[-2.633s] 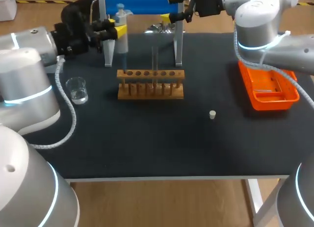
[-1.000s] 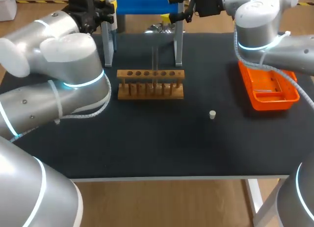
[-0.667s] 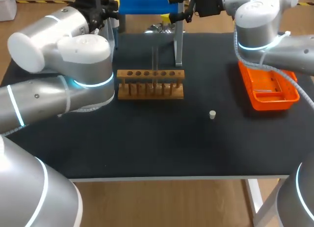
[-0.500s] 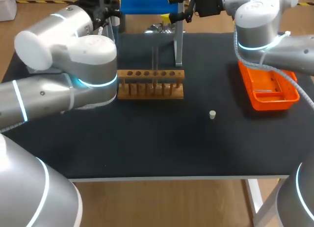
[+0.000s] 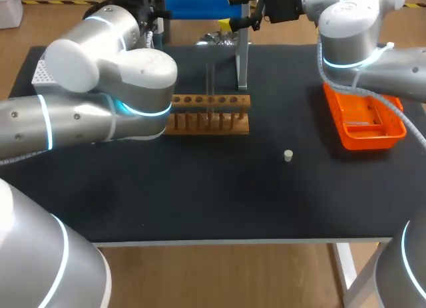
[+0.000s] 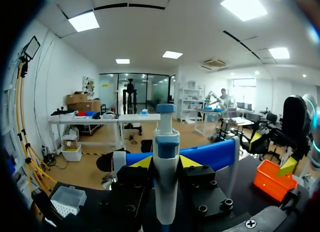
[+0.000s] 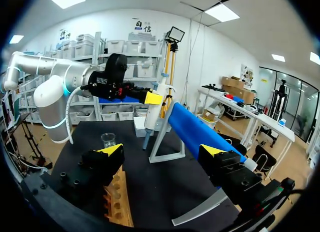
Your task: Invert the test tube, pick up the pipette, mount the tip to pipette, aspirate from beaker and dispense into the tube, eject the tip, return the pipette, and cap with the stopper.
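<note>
Yellow-tipped left end effector (image 6: pixel 166 162) pinching pipette (image 6: pixel 165 142) upright at table's (image 5: pixel 200 195) rear, arm (image 5: pixel 106 68) bent over rack (image 5: pixel 219 112), right end effector (image 7: pixel 162 150) spread.

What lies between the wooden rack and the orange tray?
Only the small pale stopper, a little forward of the line between them, seen in the head view.

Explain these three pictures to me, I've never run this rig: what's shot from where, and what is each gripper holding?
Two robot arms work at one table. The head view looks down from above and behind; each round picture comes from a wrist camera. On the table stand a rack with a tube, a stopper, an orange tray, a beaker and a blue stand. The left gripper is shut on the pipette. The right gripper is open, holding nothing.
</note>
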`<state>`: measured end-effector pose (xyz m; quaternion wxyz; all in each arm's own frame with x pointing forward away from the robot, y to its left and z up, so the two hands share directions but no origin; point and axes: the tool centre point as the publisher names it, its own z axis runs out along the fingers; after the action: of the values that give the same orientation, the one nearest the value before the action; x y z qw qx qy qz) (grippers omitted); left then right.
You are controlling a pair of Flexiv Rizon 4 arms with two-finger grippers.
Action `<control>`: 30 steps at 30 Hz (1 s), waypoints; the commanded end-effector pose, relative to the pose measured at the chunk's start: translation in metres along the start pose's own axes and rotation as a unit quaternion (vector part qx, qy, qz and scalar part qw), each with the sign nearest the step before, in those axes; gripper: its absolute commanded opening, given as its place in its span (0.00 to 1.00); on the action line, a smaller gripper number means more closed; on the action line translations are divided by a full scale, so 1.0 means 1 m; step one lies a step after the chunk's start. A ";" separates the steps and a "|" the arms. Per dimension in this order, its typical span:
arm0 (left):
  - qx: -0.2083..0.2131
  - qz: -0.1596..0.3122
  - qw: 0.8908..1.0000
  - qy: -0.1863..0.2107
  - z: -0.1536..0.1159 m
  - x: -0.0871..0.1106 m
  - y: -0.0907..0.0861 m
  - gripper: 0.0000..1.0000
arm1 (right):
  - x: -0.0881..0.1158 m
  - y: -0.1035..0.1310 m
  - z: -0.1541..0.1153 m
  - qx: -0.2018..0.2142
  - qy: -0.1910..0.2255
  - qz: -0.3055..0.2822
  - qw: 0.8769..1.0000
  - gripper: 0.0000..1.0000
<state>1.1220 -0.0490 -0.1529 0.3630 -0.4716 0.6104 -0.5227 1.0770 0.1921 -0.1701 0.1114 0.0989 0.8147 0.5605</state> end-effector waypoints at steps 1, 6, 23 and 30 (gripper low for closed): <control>0.001 -0.001 1.000 -0.028 0.011 0.003 0.002 0.00 | -0.001 0.000 -0.001 0.001 0.002 0.000 1.000 1.00; -0.008 -0.001 0.999 -0.033 0.017 0.001 0.004 0.00 | -0.001 0.000 -0.001 0.001 0.002 0.000 1.000 1.00; -0.038 -0.014 0.998 -0.045 0.030 -0.010 0.012 0.00 | -0.001 0.000 -0.001 0.001 0.002 0.000 1.000 1.00; -0.053 -0.013 0.998 -0.043 0.036 -0.012 0.012 0.00 | -0.001 0.000 -0.001 0.001 0.002 0.000 1.000 1.00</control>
<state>1.1527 -0.0475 -0.1759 0.3593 -0.5173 0.6123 -0.4778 1.0770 0.1921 -0.1701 0.1114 0.0988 0.8147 0.5605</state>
